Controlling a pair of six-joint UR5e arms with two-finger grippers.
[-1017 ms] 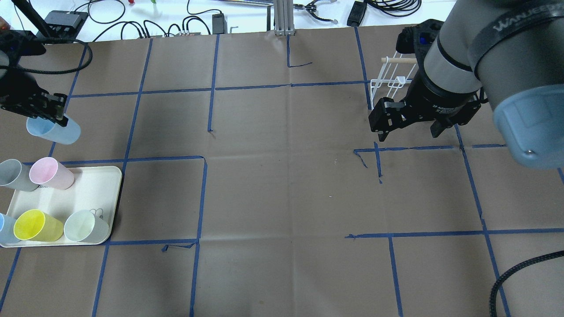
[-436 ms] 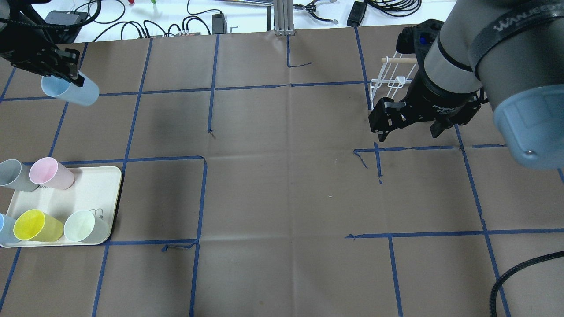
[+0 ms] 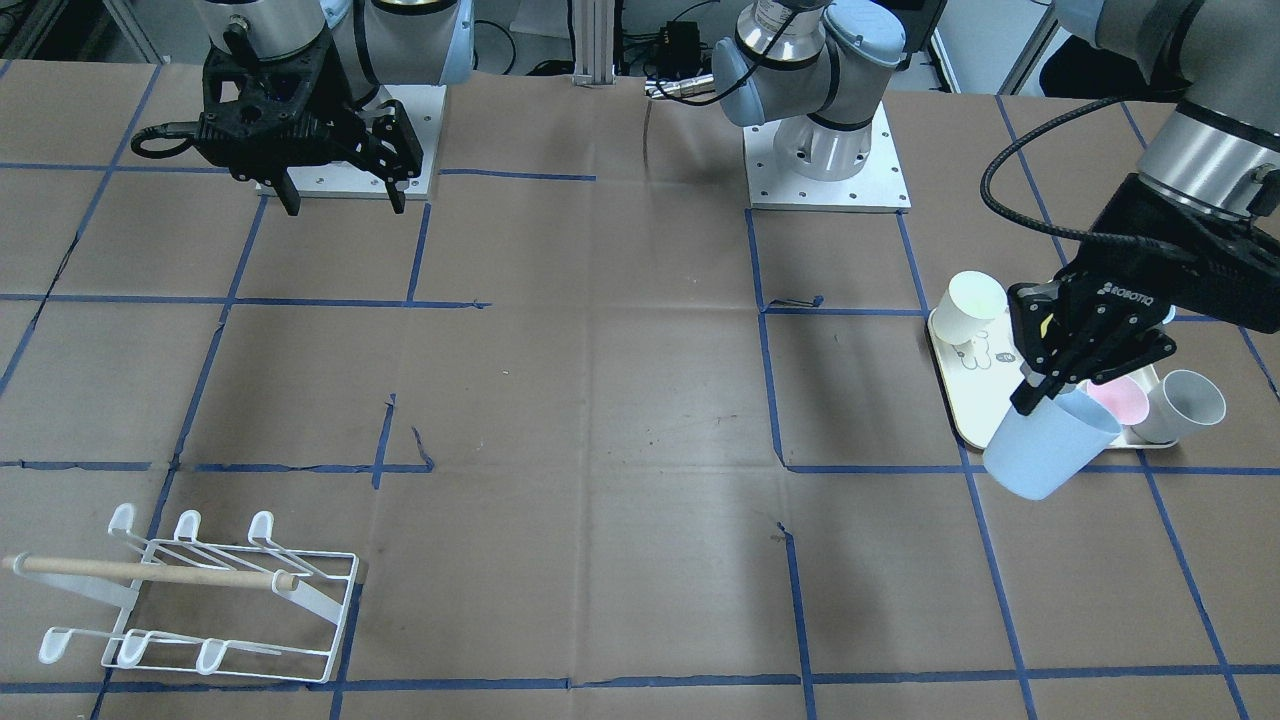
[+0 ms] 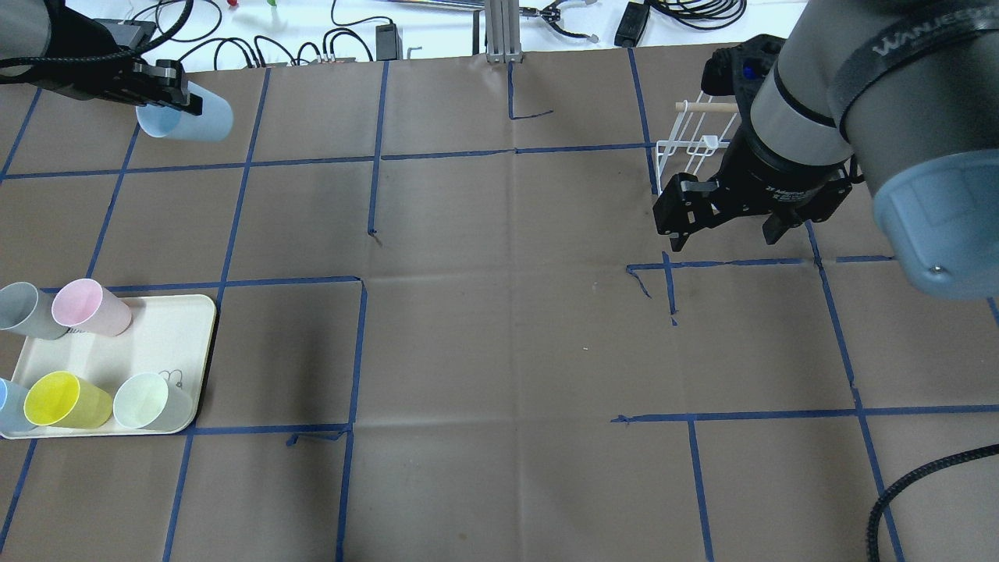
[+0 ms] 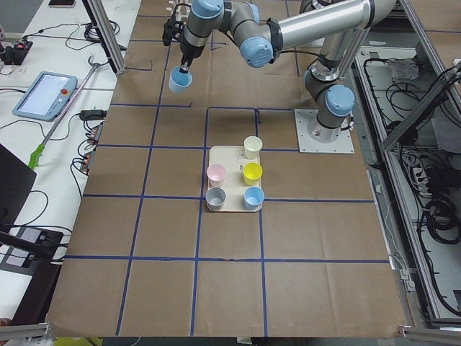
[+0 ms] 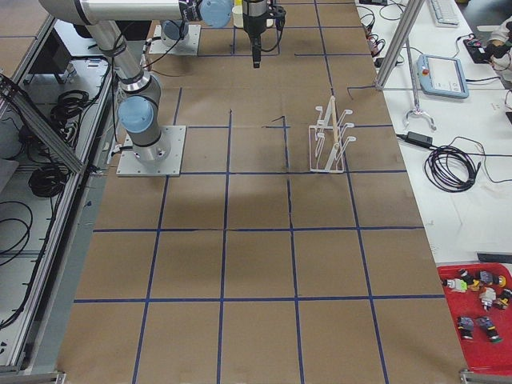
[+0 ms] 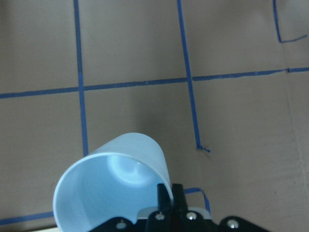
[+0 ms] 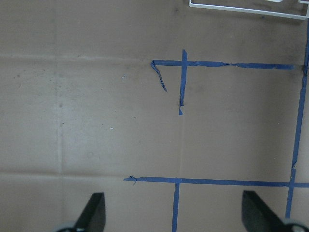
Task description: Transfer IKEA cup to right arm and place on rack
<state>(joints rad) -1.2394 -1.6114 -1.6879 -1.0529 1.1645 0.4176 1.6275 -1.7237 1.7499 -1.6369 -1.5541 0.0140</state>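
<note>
My left gripper [image 4: 168,92] is shut on the rim of a pale blue IKEA cup [image 4: 191,121] and holds it tilted in the air over the far left of the table. The cup also shows in the front-facing view [image 3: 1050,445], the left view [image 5: 178,79] and the left wrist view [image 7: 111,188]. My right gripper [image 4: 726,234] is open and empty, hanging above the table just in front of the white wire rack [image 4: 691,144]. In the front-facing view the rack [image 3: 200,600] stands free, with its wooden dowel across it.
A cream tray [image 4: 172,328] at the near left holds a pink cup [image 4: 90,306], a grey cup [image 4: 27,310], a yellow cup [image 4: 62,400], a pale green cup [image 4: 148,400] and another blue cup [image 4: 8,406]. Cables lie beyond the table's far edge.
My left gripper has carried the blue cup away from the tray toward the far side and a little to the right. The right arm has not moved.
</note>
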